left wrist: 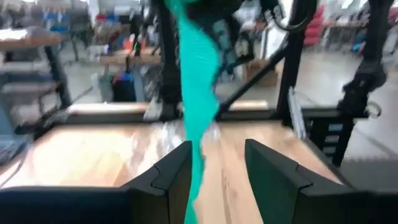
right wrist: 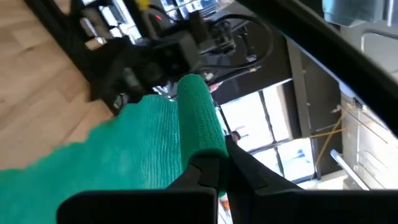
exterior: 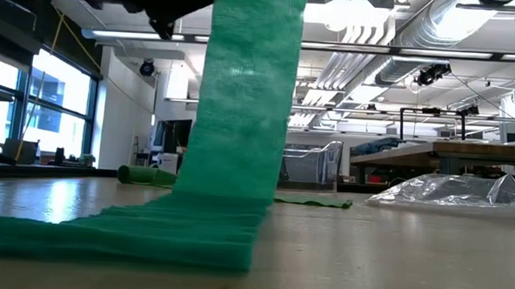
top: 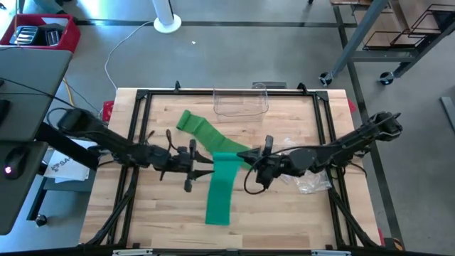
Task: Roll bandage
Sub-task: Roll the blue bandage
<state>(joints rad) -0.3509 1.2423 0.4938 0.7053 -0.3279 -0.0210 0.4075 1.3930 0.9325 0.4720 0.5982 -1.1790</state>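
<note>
Bandage (top: 220,181), green and unlabelled, hangs over the table (top: 284,213) centre from the right gripper (right wrist: 222,163), clamped on its rolled end. Left gripper (left wrist: 217,174) stands parted beside the strip. No writing is legible.

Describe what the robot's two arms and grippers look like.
Both arms are dark, nearly black, built of slim jointed links with thin black cables looping along them. The left gripper and right gripper each end in two flat, angular matte-black fingers, wedge-shaped with chamfered edges in the wrist views. No markings are readable on them.
</note>
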